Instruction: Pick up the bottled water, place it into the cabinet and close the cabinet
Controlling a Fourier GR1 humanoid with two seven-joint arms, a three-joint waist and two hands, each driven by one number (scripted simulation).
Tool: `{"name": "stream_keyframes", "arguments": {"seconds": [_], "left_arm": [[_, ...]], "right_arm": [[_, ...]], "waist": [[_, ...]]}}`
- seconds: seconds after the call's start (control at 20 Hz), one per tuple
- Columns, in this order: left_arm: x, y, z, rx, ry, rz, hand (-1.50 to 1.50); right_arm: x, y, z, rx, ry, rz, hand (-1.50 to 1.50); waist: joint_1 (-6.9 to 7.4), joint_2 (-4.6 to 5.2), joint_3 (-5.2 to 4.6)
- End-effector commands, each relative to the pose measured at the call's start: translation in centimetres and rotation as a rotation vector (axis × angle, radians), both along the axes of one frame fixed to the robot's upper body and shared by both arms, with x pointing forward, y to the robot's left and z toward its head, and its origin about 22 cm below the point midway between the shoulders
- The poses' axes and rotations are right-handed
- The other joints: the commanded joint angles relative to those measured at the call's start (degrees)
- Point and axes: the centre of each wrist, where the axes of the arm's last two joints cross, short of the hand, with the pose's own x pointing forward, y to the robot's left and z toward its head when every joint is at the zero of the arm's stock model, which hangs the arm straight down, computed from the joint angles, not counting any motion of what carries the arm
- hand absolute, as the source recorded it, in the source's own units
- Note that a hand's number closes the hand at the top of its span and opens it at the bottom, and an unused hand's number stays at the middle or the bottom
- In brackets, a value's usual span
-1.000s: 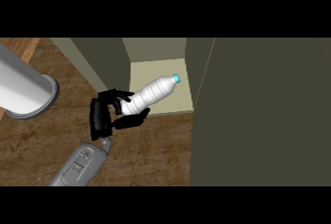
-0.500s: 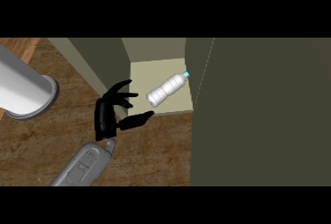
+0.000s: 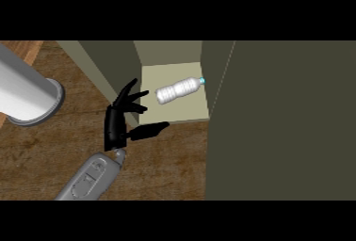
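The clear plastic water bottle with a pale blue cap (image 3: pixel 178 90) lies tilted on the cream-coloured floor of the olive-green cabinet (image 3: pixel 173 113), cap pointing toward two o'clock and almost touching the cabinet's right inner wall. Nothing holds it.

The black left hand (image 3: pixel 118 120) sits just outside the cabinet's opening, at about eight o'clock from the bottle. Its fingers (image 3: pixel 129 94) are spread wide and fairly straight, aimed toward one o'clock, their tips near the bottle's base but apart from it (a sliver of cream floor shows between them). The thumb (image 3: pixel 149 130) juts out separately toward three o'clock, over the cabinet's front edge. The grey forearm (image 3: pixel 90 178) runs down to seven o'clock.

The dark olive cabinet door (image 3: pixel 285 122) fills the right part of the view, standing open. At ten o'clock from the hand, a large grey cylinder (image 3: pixel 24 92) stands on the brown wooden counter (image 3: pixel 49 155). The right hand does not show.
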Motion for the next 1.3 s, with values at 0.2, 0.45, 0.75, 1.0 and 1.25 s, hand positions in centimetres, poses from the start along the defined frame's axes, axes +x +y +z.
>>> {"name": "stream_keyframes", "arguments": {"seconds": [0.2,0.45,0.75,1.0,1.25], "left_arm": [[5.2,-1.1,6.0,-0.247,-0.105,-0.144,-1.50],[5.2,0.8,5.4,-0.308,-0.157,-0.219,-1.50],[4.6,-0.1,4.4,-0.387,-0.162,-0.329,-1.50],[4.1,0.3,5.1,-0.452,-0.159,-0.373,-1.50],[1.4,0.1,3.7,-0.487,-0.162,-0.415,-1.50]], "right_arm": [[-0.6,-0.4,0.3,-0.020,-0.009,-0.039,-1.50],[-0.8,0.4,-0.1,-0.008,-0.015,-0.056,-1.50],[-0.7,-0.9,1.9,-0.014,-0.016,-0.076,-1.50],[-1.9,-0.3,1.6,-0.015,-0.012,-0.091,-1.50],[-1.3,0.7,0.0,-0.010,0.006,-0.093,-1.50]], "waist": [[-0.11,1.12,-0.69],[1.98,0.69,-0.57],[3.74,0.33,-0.46],[4.25,-0.01,-0.40],[4.95,-0.05,-0.38]]}}
